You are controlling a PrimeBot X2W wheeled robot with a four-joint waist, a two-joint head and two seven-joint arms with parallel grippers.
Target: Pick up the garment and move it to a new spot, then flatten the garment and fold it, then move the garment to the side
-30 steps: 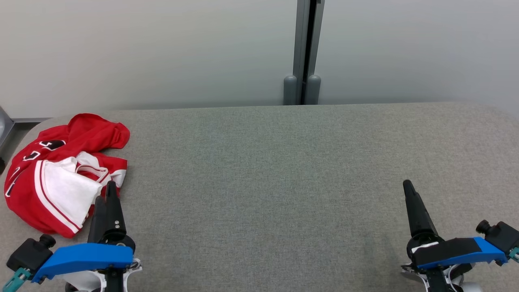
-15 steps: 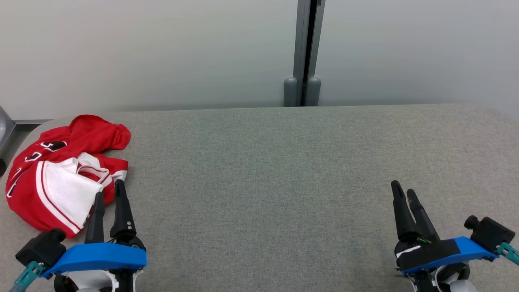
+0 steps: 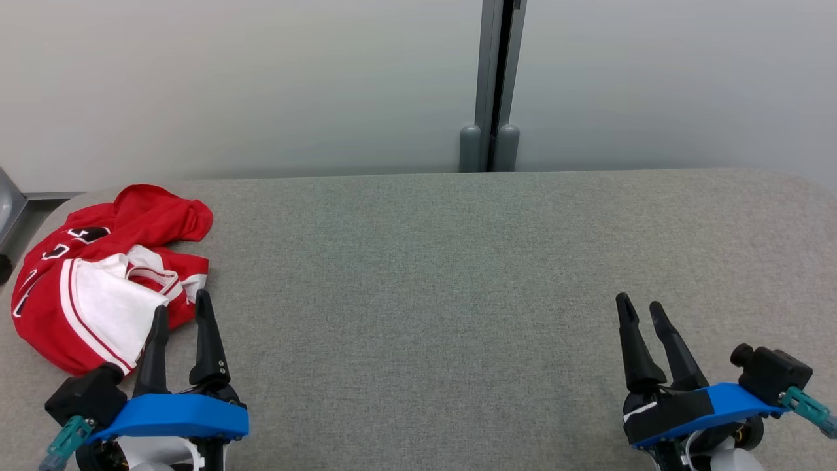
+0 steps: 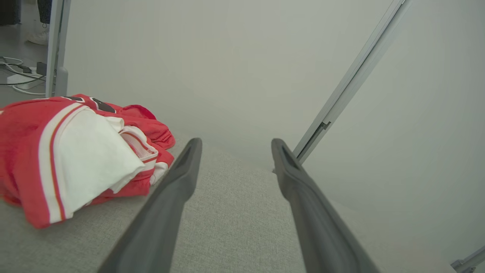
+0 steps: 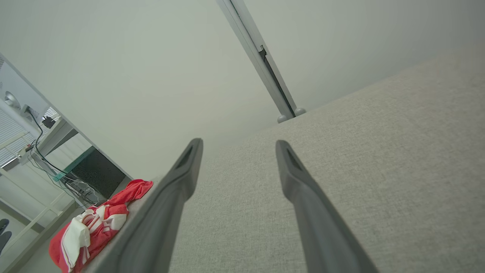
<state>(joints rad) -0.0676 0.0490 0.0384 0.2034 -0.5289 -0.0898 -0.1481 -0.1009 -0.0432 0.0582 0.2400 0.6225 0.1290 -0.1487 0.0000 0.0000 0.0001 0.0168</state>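
Red-and-white jersey (image 3: 98,288) lies crumpled at the left end of the grey tabletop (image 3: 425,275). The left hand (image 3: 181,302), fingers spread and empty, hovers just beside it. The right hand (image 3: 637,301), also spread and empty, is near the front right corner. A grey partition post (image 3: 490,85) stands behind the far edge.

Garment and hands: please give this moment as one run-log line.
garment: crumpled, on table, left end | left hand: open, empty, beside garment | right hand: open, empty | pickup: not begun

Red-and-white garment (image 3: 98,281) with black marks on grey table (image 3: 458,294).
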